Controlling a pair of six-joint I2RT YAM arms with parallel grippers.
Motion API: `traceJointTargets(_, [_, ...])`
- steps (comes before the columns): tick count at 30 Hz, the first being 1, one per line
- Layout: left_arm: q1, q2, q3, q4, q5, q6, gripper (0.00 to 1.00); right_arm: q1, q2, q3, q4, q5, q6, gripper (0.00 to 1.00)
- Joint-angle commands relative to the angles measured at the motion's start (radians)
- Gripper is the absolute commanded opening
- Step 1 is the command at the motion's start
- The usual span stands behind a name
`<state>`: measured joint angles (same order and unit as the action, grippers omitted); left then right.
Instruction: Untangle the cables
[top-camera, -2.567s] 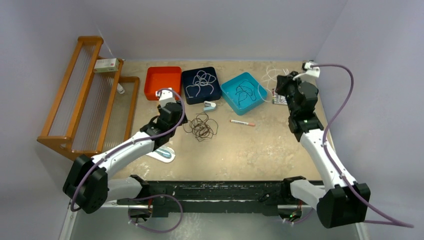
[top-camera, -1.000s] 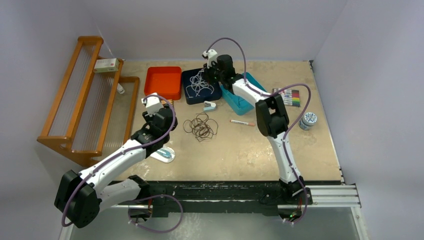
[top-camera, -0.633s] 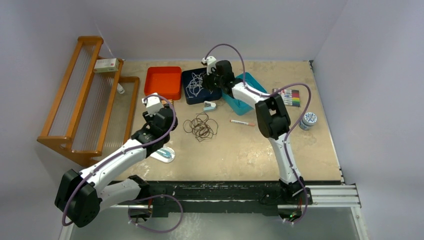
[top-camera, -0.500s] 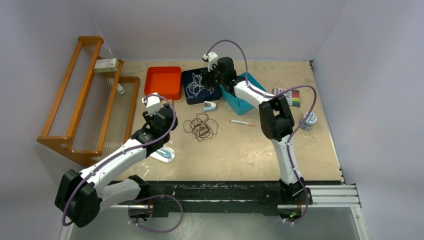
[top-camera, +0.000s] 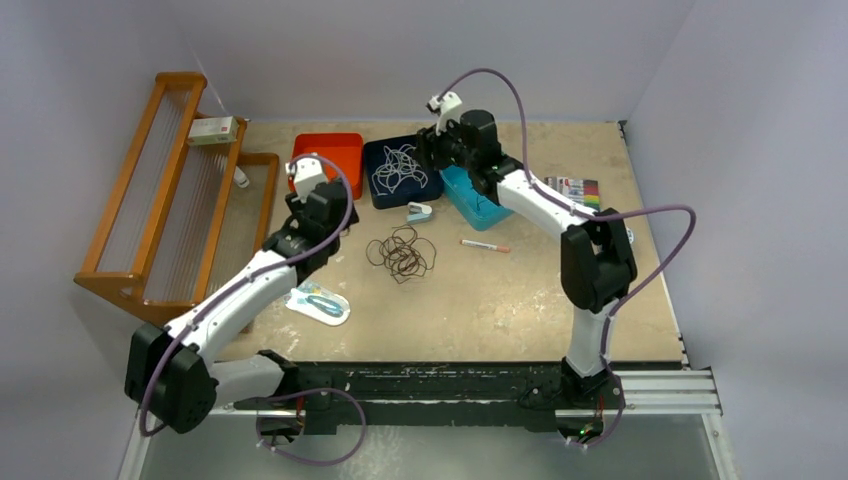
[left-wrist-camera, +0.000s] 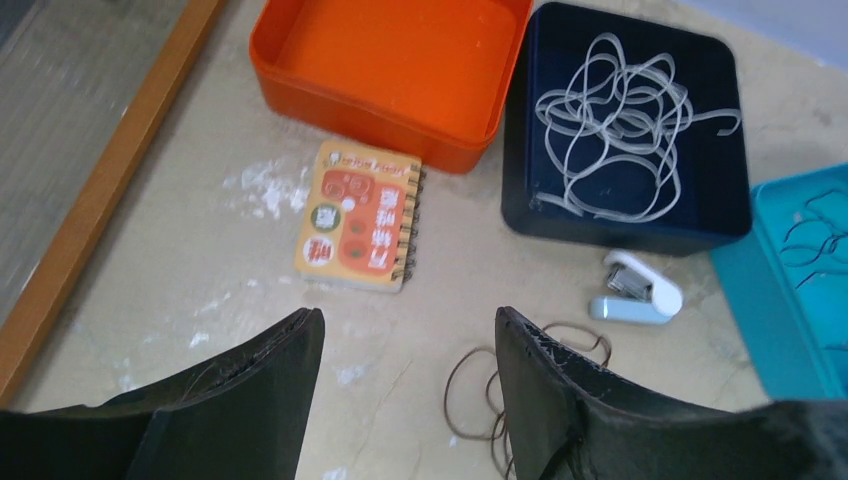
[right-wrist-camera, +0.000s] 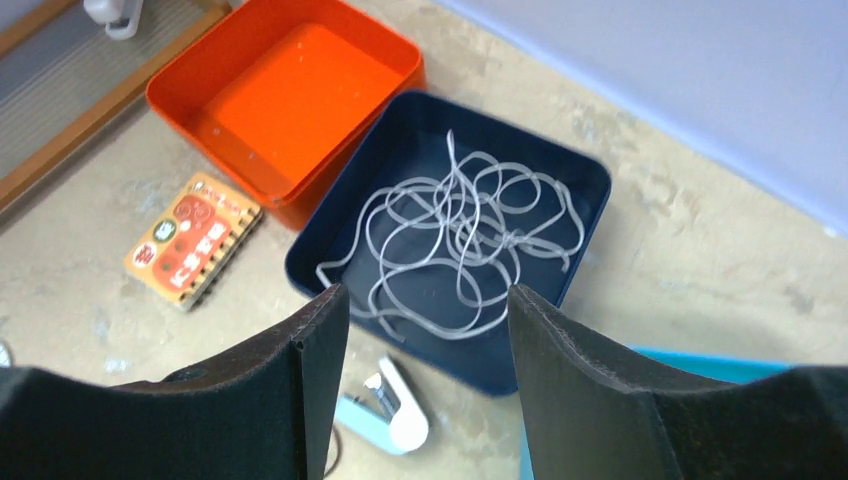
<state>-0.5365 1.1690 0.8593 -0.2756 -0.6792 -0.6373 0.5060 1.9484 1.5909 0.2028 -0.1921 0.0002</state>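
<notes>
A bundle of white-grey cables (top-camera: 398, 166) (left-wrist-camera: 615, 125) (right-wrist-camera: 460, 235) lies in the navy tray (top-camera: 385, 192) (right-wrist-camera: 560, 165). A dark brown cable tangle (top-camera: 402, 252) (left-wrist-camera: 480, 395) sits on the table in front of it. Thin black cables (left-wrist-camera: 815, 225) lie in the teal tray (top-camera: 466, 200). My right gripper (top-camera: 434, 150) (right-wrist-camera: 430, 290) hangs open above the navy tray's right side, nothing between its fingers. My left gripper (top-camera: 330, 205) (left-wrist-camera: 410, 315) stands open over the table, left of the brown tangle and in front of the orange tray, empty.
An empty orange tray (top-camera: 325, 160) (left-wrist-camera: 390, 60) stands left of the navy one, with a small orange notebook (left-wrist-camera: 360, 215) in front of it. A stapler (top-camera: 419, 211) (left-wrist-camera: 635, 295), a red-and-white pen (top-camera: 485, 245), a wooden rack (top-camera: 160, 200) and a marker set (top-camera: 580, 187) are also on the table.
My right gripper has opened and drawn back to the right; the white-grey cable it held now lies in the navy tray. My left arm has reached farther toward the orange tray.
</notes>
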Motion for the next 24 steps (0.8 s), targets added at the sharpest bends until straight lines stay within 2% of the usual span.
traceJointTargets(1, [0.115, 0.088, 0.171, -0.001, 0.166, 0.088, 0.63, 0.004, -0.096, -0.145, 0.093, -0.002, 0.083, 0.62])
traceJointTargets(4, [0.191, 0.204, 0.316, -0.047, 0.243, 0.128, 0.63, 0.005, -0.143, -0.262, 0.127, -0.022, 0.119, 0.62])
traceJointTargets(9, [0.235, 0.444, 0.579, -0.171, 0.266, 0.234, 0.61, 0.005, -0.195, -0.388, 0.167, -0.063, 0.139, 0.61])
traceJointTargets(18, [0.358, 0.855, 1.016, -0.423, 0.347, 0.384, 0.57, 0.005, -0.247, -0.468, 0.184, -0.098, 0.129, 0.62])
traceJointTargets(24, [0.410, 1.025, 1.174, -0.510, 0.471, 0.424, 0.54, 0.005, -0.256, -0.473, 0.168, -0.093, 0.105, 0.62])
